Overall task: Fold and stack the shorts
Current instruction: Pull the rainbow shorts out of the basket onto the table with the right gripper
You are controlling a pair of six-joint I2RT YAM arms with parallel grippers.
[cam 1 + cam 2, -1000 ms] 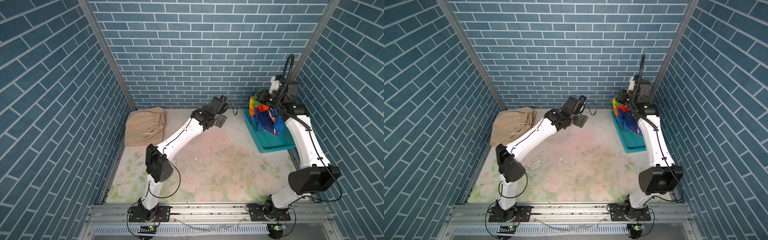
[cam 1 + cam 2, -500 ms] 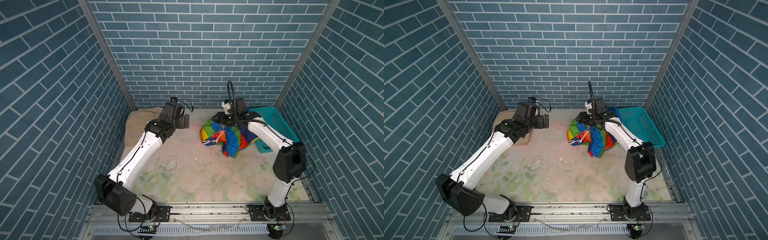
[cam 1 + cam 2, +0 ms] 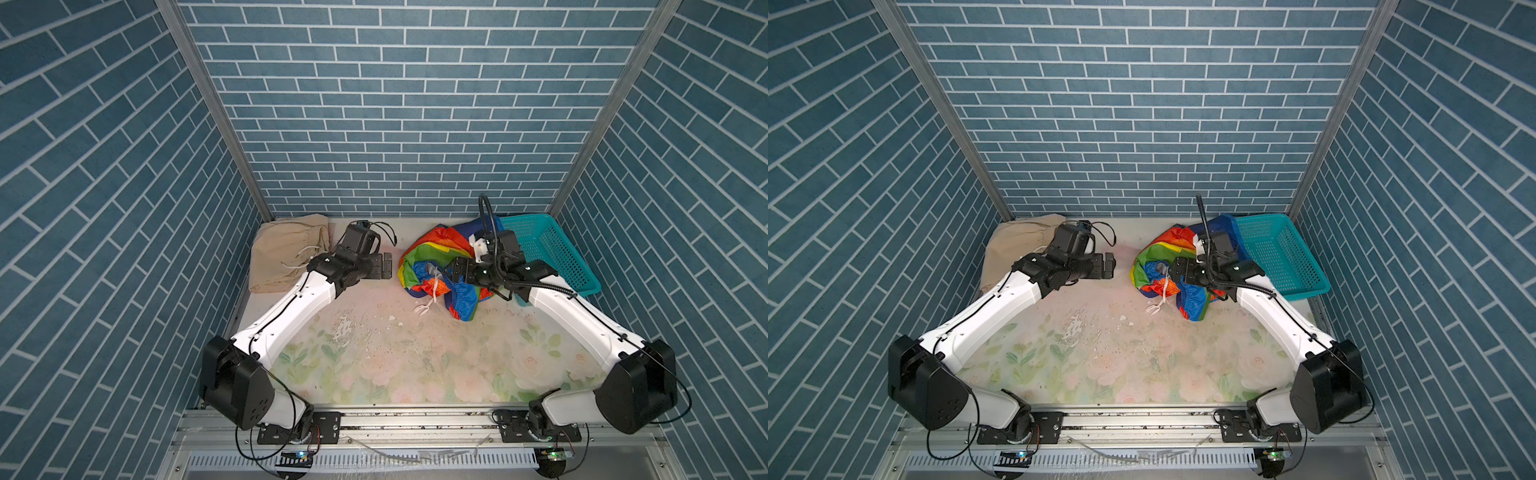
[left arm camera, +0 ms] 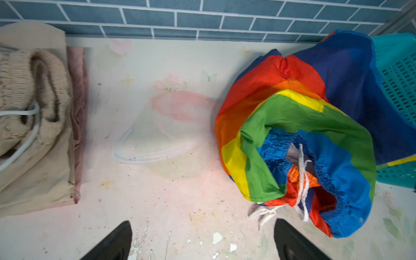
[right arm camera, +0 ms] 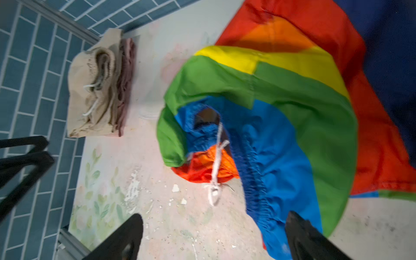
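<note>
Both left gripper (image 3: 388, 266) and right gripper (image 3: 451, 270) gape empty; rainbow shorts (image 3: 432, 253) touching the basket (image 3: 552, 249) upper right may drag it.

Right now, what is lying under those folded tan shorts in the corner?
A pair of pink shorts: only their edge peeks out from beneath the tan shorts; the rest is covered.

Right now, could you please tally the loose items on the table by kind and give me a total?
Shorts: 3 (beige shorts, pale pink shorts folded beneath them, rainbow-striped shorts crumpled)
Baskets: 1 (teal perforated basket)
Total: 4
</note>
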